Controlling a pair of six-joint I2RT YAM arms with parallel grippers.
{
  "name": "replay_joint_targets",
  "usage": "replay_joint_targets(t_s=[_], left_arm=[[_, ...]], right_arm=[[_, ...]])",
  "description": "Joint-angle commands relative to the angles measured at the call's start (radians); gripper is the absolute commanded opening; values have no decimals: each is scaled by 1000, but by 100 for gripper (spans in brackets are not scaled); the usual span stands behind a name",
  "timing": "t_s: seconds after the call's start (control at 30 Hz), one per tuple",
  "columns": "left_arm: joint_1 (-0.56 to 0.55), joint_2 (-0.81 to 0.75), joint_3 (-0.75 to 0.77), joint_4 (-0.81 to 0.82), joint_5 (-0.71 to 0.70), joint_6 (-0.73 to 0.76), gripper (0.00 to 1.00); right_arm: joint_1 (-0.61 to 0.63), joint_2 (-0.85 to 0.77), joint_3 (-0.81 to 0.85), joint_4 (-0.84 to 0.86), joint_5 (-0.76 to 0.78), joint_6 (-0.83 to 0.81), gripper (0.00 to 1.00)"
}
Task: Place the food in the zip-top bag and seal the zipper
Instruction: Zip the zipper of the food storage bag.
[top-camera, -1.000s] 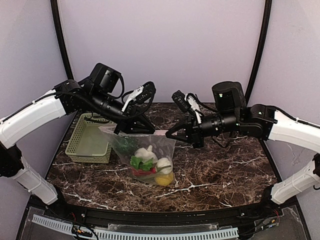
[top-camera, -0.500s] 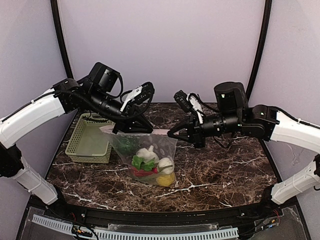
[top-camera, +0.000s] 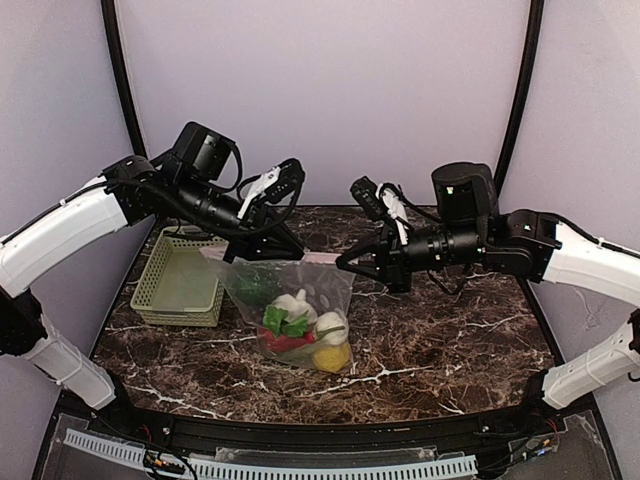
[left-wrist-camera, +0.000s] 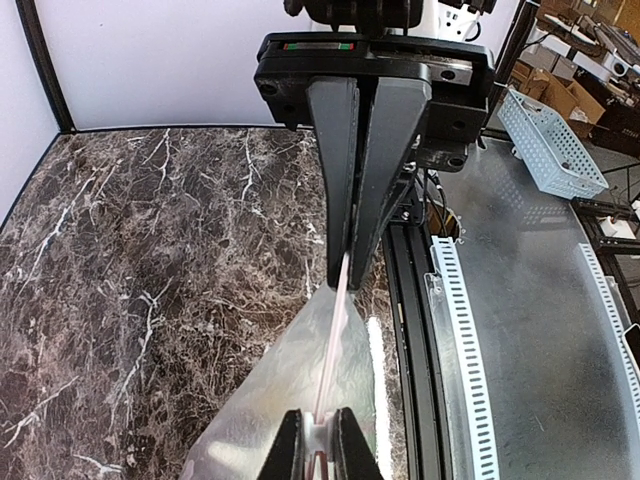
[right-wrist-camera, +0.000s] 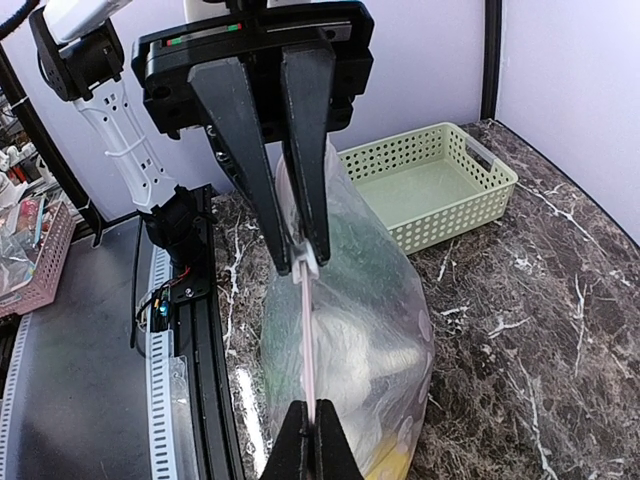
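Clear plastic: the one bag (top-camera: 296, 312) hangs from the two hands, its bottom apparently resting on the tabletop (top-camera: 450, 340) a little left of centre. The zipper (top-camera: 290, 259) is the line that matters. Its long axis runs left to right, pulled straight, with the left hand (left-wrist-camera: 320, 442) closed partway along it, right of its middle, and the right hand (top-camera: 343, 263) closed on its right end, so the left end runs on past the left hand's fingers and the middle of the strip lies to the left of both hands. In both wrist views the strip reads as a single thin line (whether it is pressed shut along its whole length I cannot tell).

My guess is that sealing means running one pinch along this axis away from the other hand, which stays as the anchor.

All the food is inside the bag. I count one yellow lemon (top-camera: 331, 356) at the bottom, two white pieces (top-camera: 291, 302), green leaves (top-camera: 285, 323) in what looks like two clumps, and red peppers (top-camera: 283, 343) too bunched to count. One pale green basket (top-camera: 178, 285) sits to the left, just beside the bag — with no food showing in it.
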Motion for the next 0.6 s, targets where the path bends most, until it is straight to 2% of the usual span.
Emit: replay_joint_targets(t_s=[0.0,0.57], left_arm=[[105,-103,-17,-209,-171,22,1],[145,-144,-54,-211,-213,31,1]], right_arm=[[-39,-109,-5,-126,38,-9,0],[-48,-127,2,-154,65,-25,0]])
